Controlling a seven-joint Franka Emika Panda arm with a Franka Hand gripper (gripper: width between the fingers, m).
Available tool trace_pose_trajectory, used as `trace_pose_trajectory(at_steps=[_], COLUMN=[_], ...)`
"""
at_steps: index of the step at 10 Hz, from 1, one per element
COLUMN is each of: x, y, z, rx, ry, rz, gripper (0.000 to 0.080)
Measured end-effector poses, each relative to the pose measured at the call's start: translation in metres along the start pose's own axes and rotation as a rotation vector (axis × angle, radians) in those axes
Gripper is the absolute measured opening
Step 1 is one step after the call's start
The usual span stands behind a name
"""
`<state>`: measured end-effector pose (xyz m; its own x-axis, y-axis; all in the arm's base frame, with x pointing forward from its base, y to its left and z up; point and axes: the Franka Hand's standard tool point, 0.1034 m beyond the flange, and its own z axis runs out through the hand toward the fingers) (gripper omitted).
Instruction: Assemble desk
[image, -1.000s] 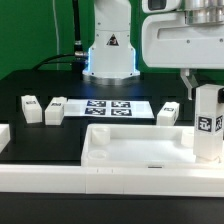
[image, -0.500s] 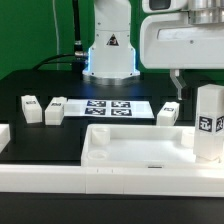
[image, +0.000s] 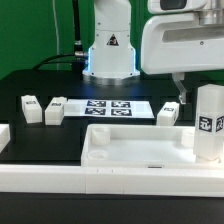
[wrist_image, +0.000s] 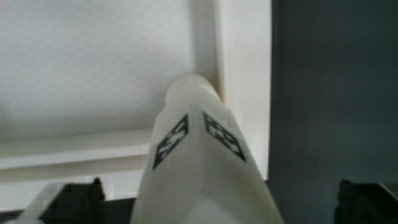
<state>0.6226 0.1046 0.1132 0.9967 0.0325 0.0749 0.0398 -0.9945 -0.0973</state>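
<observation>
One leg (image: 208, 122) stands upright in a corner of the tabletop (image: 140, 150) beneath the wide, empty claw (wrist_image: 217, 203); three legs (image: 56, 108) behind the tabletop are not yet fitted.

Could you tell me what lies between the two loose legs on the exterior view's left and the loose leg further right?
The marker board lies flat in that stretch; the exterior view shows it.
</observation>
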Motion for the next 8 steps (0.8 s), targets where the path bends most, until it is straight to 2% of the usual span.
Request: trace_pose_trajectory(at_steps=[5, 8], x=[-0.0002, -0.0007], y=[0.0032, 0.0049], z=[0.0015, 0.0017], rx=[-0.021, -0.02], ry=[-0.005, -0.009], rz=[-0.426, -0.46], gripper=[0.0649, 0.0621])
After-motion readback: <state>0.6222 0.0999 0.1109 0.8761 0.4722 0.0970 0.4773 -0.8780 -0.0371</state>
